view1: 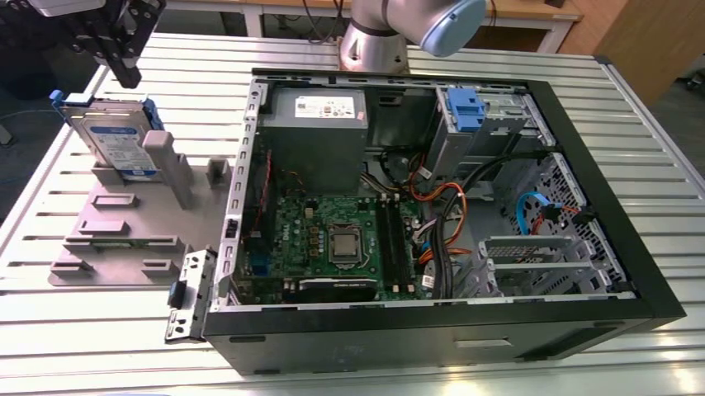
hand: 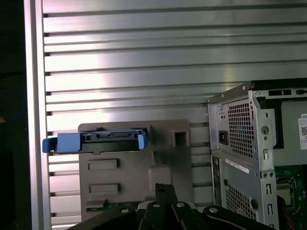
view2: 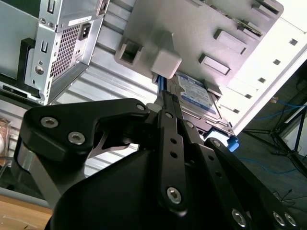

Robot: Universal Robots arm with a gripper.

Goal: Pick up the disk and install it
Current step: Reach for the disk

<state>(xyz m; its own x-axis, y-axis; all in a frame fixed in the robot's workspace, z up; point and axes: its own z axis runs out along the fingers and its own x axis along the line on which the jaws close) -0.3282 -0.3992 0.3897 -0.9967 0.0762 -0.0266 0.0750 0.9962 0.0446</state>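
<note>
The disk [view1: 115, 137], a silver-grey drive with a white-and-blue label in a blue bracket, stands on edge in the grey slotted holder [view1: 121, 239] at the exterior view's left. My gripper [view1: 125, 76] hangs just above the disk's top edge, apart from it, shut with nothing between its fingers. In the second wrist view the black fingers [view2: 168, 120] point at the disk [view2: 196, 96] leaning against the holder [view2: 192, 33]. In the first wrist view the disk's blue-framed top edge [hand: 98, 141] lies beyond the gripper [hand: 164, 188], with the holder [hand: 120, 177] below it.
An open computer case [view1: 441, 326] lies on the slatted metal table [view1: 650, 124], right of the holder. Inside are a motherboard [view1: 330, 239], power supply [view1: 314, 124], cables and a blue-handled carrier [view1: 463, 107] atop a metal cage. The arm's base [view1: 375, 41] stands behind the case.
</note>
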